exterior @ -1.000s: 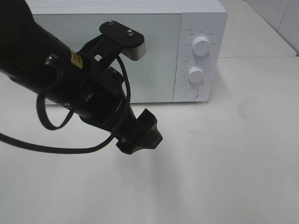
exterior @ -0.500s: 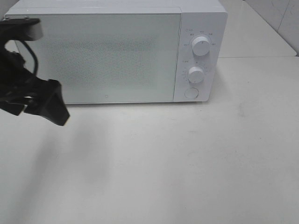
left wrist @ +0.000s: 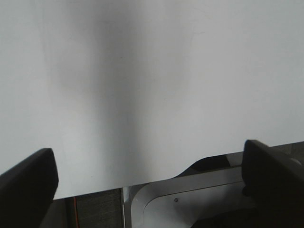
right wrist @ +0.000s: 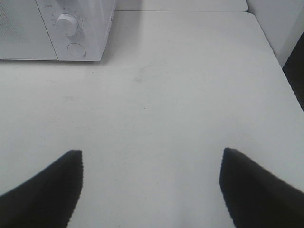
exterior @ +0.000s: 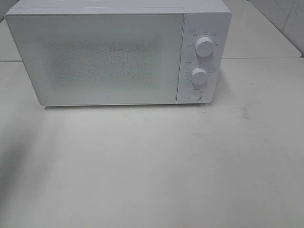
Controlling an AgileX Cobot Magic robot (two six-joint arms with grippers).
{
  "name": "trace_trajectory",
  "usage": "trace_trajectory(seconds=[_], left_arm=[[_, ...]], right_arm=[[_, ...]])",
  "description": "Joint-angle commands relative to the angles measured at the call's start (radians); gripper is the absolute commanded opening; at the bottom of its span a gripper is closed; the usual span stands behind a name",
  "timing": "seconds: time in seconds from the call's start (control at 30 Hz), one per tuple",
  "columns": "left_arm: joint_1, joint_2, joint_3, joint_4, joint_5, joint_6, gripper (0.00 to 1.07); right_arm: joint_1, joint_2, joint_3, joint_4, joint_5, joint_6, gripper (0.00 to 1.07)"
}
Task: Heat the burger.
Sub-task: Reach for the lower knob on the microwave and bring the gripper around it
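1. Since neither gripper holds anything and the burger shows in no view, we judge the step in hand to be work on the microwave (exterior: 118, 52). Whether that means its controls or its door (exterior: 95, 66) we cannot tell, because the frosted door hides whatever is inside.
2. Left gripper (left wrist: 147, 149): the dark fingers (left wrist: 28, 183) are spread wide, with nothing between them and touching nothing. Bare table (left wrist: 142, 71) lies beneath, close to its edge.
3. Right gripper (right wrist: 152, 153): the fingers (right wrist: 52, 190) are spread wide apart and empty. It hovers over bare table (right wrist: 166, 95), well apart from the microwave (right wrist: 71, 28).
4. Neither gripper shows in the high view.
5. Further out, the microwave stands at the back of the table (exterior: 152, 166) with its door shut flush. On the panel beside the door we note an upper knob (exterior: 204, 46), a lower knob (exterior: 199, 76) and a round button (exterior: 194, 94) below them.
6. Recommendation: the right gripper works on the panel's side and should take the controls.
   - For a knob, approach square-on, close evenly around it and turn about its axis.
   - For the round button, press straight in with one fingertip.
   - Keep the pushing force low, as the oven may slide backward.
   - Confirm the burger is inside before setting any heat.
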Motion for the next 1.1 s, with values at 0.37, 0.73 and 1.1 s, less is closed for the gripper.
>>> trace_trajectory(seconds=[0.37,0.73,1.1], left_arm=[[0.051,-0.431,0.244,0.141,0.007,-0.119,1.03],[0.051,-0.82,0.402,0.135,-0.029,-0.114,1.03],[0.048,-1.124,0.444,0.113,-0.065,-0.09,1.03]], right_arm=[[-0.007,-0.026,0.0,-0.001,-0.001,-0.016,0.76],[-0.007,-0.026,0.0,-0.001,-0.001,-0.016,0.76],[-0.007,-0.026,0.0,-0.001,-0.001,-0.016,0.76]])
